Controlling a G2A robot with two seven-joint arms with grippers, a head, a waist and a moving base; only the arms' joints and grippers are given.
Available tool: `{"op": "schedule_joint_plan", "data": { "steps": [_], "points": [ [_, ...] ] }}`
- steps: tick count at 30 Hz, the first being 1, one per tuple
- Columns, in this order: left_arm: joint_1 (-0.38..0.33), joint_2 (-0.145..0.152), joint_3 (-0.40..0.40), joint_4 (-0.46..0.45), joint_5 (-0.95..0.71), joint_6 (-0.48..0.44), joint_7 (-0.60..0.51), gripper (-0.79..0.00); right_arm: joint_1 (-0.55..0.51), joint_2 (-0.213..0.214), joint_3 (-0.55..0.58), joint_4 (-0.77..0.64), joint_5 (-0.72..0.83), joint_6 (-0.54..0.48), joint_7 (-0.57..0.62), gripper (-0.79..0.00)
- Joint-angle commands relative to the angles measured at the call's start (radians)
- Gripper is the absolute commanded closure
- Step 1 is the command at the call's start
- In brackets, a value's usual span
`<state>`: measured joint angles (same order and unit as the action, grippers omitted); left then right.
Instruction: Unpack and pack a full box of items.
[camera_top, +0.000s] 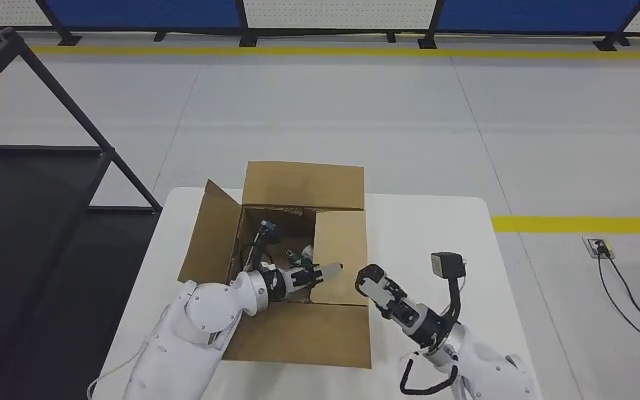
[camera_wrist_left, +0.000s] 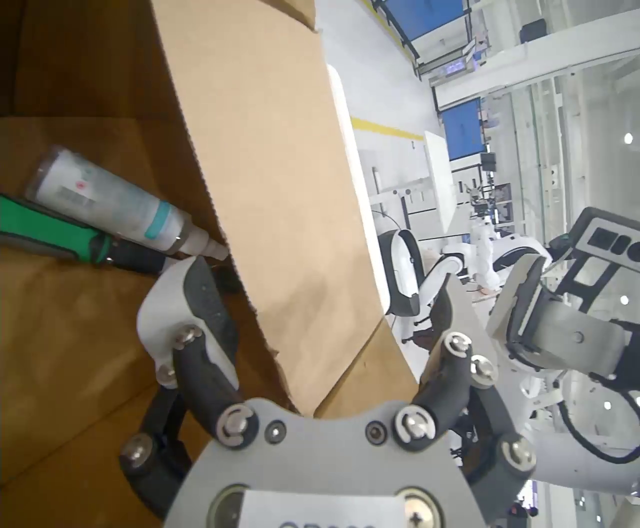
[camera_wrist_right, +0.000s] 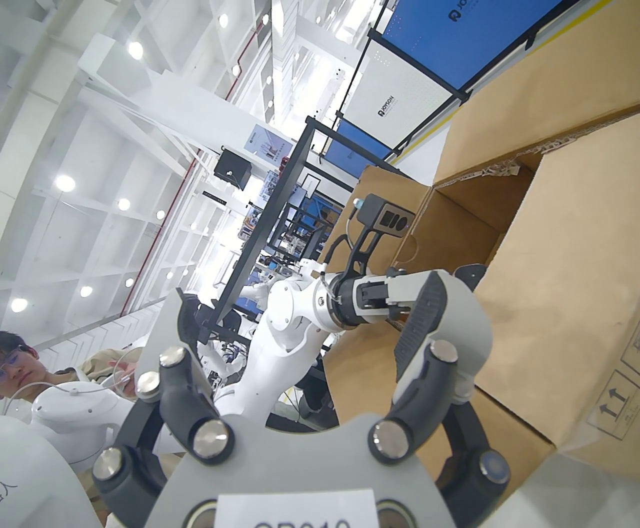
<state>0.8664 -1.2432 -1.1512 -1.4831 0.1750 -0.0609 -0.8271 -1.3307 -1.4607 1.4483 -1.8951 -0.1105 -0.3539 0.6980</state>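
In the top view I see the box (camera_top: 303, 185) on the white table (camera_top: 430, 225) with 3 flaps open and the right one folded in over part of the opening. My left gripper (camera_top: 300, 273) is down in the box, next to the flap (camera_top: 342, 250) on the right side. My right gripper (camera_top: 372, 283) is just outside the box, near that same flap. In the left wrist view the left gripper (camera_wrist_left: 320, 285) is spread wide. The flap (camera_wrist_left: 280, 175) runs between its 2 fingers, with 1 finger in the box and 1 outside. I cannot tell if they touch the flap. A white bottle (camera_wrist_left: 110, 200) with a blue-green band lies on its side on the box floor, its tip near the flap. A green tool (camera_wrist_left: 45, 225) lies right beside the bottle. In the right wrist view the right gripper (camera_wrist_right: 312, 310) is spread wide too and holds nothing. The box (camera_wrist_right: 550, 280) is close by, and the left arm (camera_wrist_right: 300, 305) goes in over its edge.
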Motion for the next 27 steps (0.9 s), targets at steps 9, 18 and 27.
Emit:
{"op": "schedule_joint_plan", "data": {
  "steps": [9, 18, 27],
  "points": [
    [-0.008, 0.001, -0.008, -0.057, -0.024, -0.036, 0.026, -0.785, -0.018, 0.017, 0.002, -0.009, 0.028, -0.025, 0.010, -0.785],
    [0.019, 0.007, -0.027, -0.222, -0.021, -0.045, 0.079, -0.785, -0.038, 0.035, 0.015, -0.033, 0.056, -0.064, 0.029, -0.785],
    [-0.118, -0.034, 0.133, -0.128, -0.034, -0.042, 0.158, -0.785, -0.132, 0.056, 0.074, -0.075, 0.132, -0.150, 0.041, -0.785]
  ]
}}
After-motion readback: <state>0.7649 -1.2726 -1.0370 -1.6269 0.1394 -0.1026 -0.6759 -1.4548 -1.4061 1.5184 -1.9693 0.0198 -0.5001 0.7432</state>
